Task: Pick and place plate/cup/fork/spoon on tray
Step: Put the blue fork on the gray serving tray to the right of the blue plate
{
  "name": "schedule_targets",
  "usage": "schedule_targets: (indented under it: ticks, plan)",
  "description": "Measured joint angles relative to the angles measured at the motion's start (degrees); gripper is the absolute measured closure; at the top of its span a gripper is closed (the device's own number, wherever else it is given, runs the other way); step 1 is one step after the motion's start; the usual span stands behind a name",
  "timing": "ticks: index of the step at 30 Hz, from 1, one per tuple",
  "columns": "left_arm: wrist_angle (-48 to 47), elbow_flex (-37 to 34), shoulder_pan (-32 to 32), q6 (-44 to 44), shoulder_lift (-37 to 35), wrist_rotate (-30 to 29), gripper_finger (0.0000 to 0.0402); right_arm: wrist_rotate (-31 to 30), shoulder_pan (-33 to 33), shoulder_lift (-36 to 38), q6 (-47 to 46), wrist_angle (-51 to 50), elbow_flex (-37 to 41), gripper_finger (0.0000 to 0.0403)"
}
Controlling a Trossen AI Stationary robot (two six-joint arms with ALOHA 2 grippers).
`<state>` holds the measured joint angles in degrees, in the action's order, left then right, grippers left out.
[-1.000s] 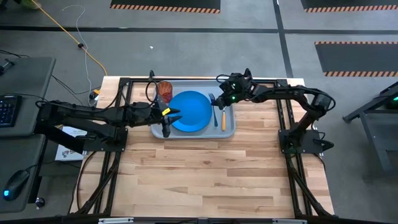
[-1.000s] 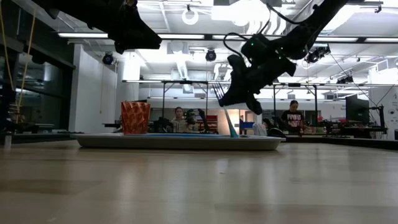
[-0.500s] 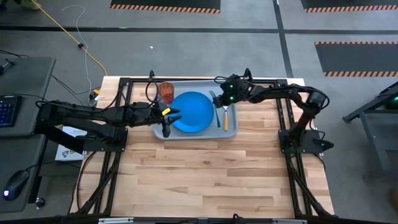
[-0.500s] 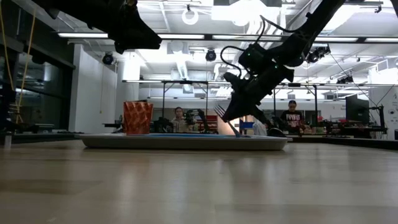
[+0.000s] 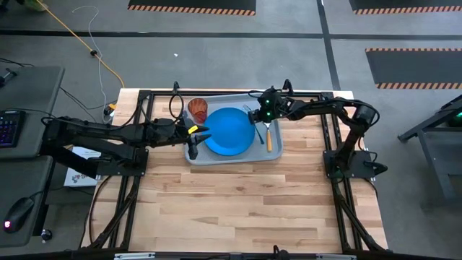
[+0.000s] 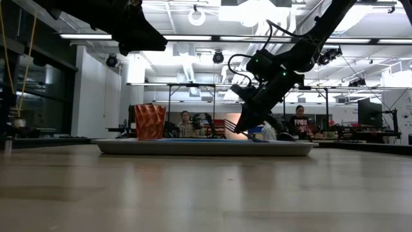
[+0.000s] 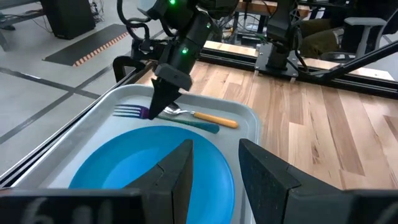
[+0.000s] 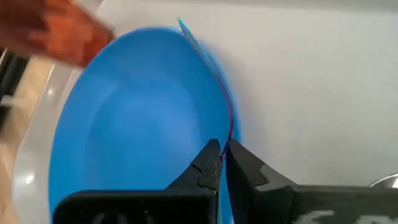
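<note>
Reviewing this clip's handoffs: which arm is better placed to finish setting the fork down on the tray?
The right. Its gripper already pinches the fork low over the tray, beside the spoon. The left gripper hovers open at the opposite end.

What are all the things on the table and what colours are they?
tray: one, pale grey-blue, far middle of the wooden table.
plate: one, bright blue, centre of the tray.
cup: one, reddish-brown, far left corner of the tray.
fork: one, purple tines with teal handle, on the tray right of the plate.
spoon: one, orange handle, beside the fork.
left gripper: one, dark, over the tray's left edge, fingers apart.
right gripper: one, dark, fingers nearly shut at the fork's tines.
</note>
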<state>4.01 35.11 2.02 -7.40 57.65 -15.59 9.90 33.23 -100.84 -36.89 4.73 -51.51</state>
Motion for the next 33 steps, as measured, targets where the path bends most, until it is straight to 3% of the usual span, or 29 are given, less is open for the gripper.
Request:
schedule_targets:
  ticks: [10, 14, 23, 33]
  plan:
    - [-1.2, 0.0, 0.0, -0.5, 0.0, 0.0, 0.0284, -3.2, 0.1, 0.0, -9.8, 0.2, 0.0, 0.0403]
    - [-1.6, 0.0, 0.0, -0.5, 0.0, 0.0, 0.0284, -7.8, 0.1, 1.8, -14.1, -2.4, 0.0, 0.0403]
    - [-3.4, 0.0, 0.0, 0.5, 0.0, 0.0, 0.0284, -12.7, -4.5, 10.0, -16.5, -12.0, 0.0, 0.0403]
    - [-3.5, 0.0, 0.0, 0.1, 0.0, 0.0, 0.0284, -19.2, -10.4, 10.5, -17.1, -18.8, 0.0, 0.0403]
